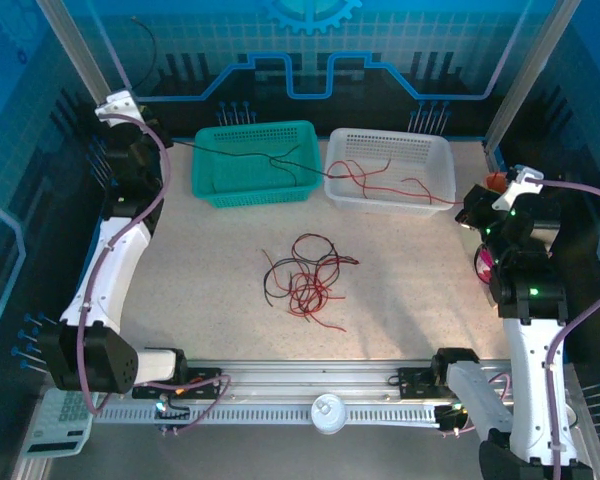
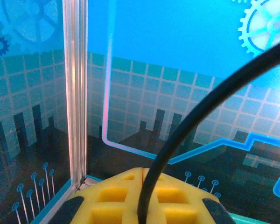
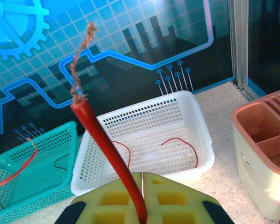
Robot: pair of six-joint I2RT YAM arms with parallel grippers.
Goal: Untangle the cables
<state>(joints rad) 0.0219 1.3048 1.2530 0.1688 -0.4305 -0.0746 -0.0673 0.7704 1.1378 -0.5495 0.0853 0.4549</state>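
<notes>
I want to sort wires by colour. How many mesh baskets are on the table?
2: a teal basket at the far middle, and a white basket just right of it.

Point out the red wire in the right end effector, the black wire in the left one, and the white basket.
red wire (image 3: 107, 154), right wrist view, middle of its insulated length.
black wire (image 2: 191, 119), left wrist view, middle of its curve.
white basket (image 1: 370, 202), top view, near wall.
</notes>
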